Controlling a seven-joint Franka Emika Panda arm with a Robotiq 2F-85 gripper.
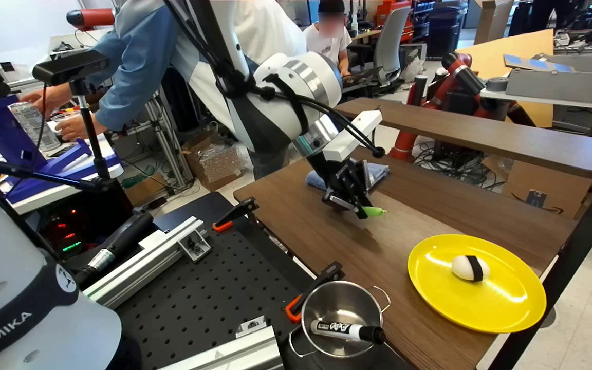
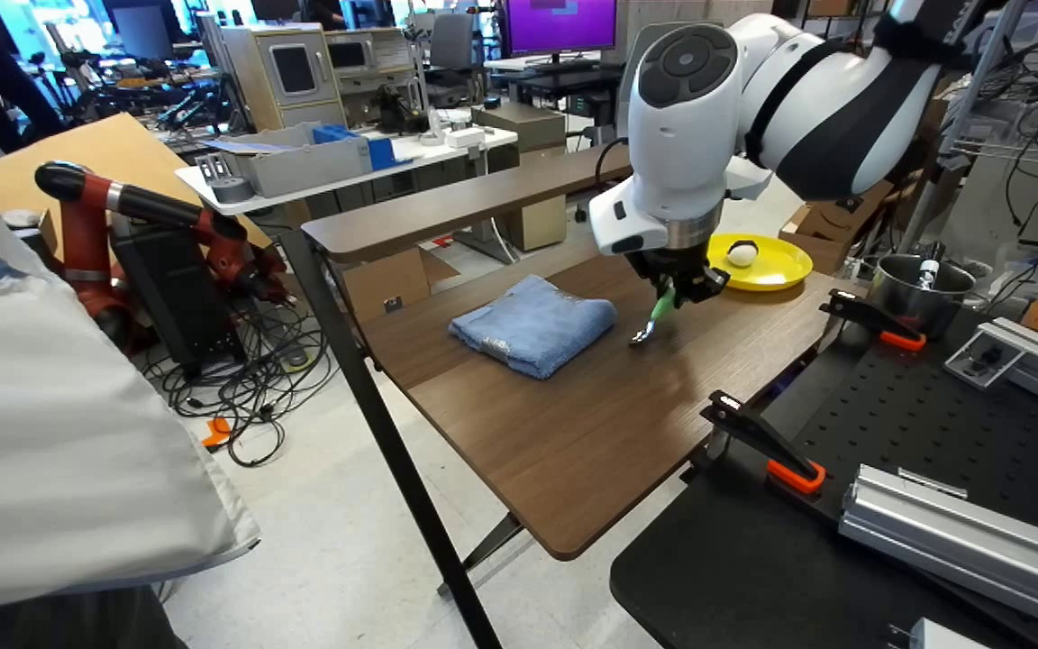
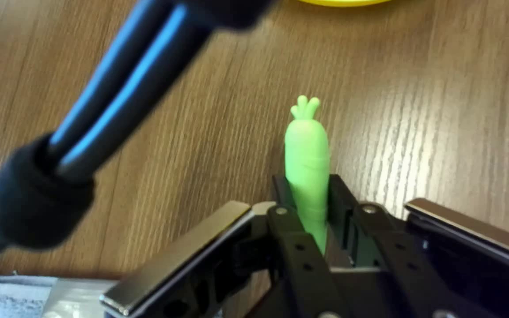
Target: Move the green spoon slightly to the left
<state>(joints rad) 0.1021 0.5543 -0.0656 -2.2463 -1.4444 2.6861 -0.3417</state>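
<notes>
Leftmost on the table [image 2: 573, 442] in an exterior view, a folded blue cloth [image 2: 532, 323] is lying, and just right of it the pincer [image 3: 309, 192] is gripping the green spoon [image 3: 306, 145] by its handle, snug from both sides, the metal end showing near the cloth; whether that's touching the table, I can't tell. Farther right, the yellow plate [image 2: 780, 265] is carrying a black-banded, egg-shaped white piece [image 2: 742, 257], and beyond that the steel pot [image 2: 908, 302] is holding a marker [image 2: 928, 274], its dark end leaning out over the rim.
</notes>
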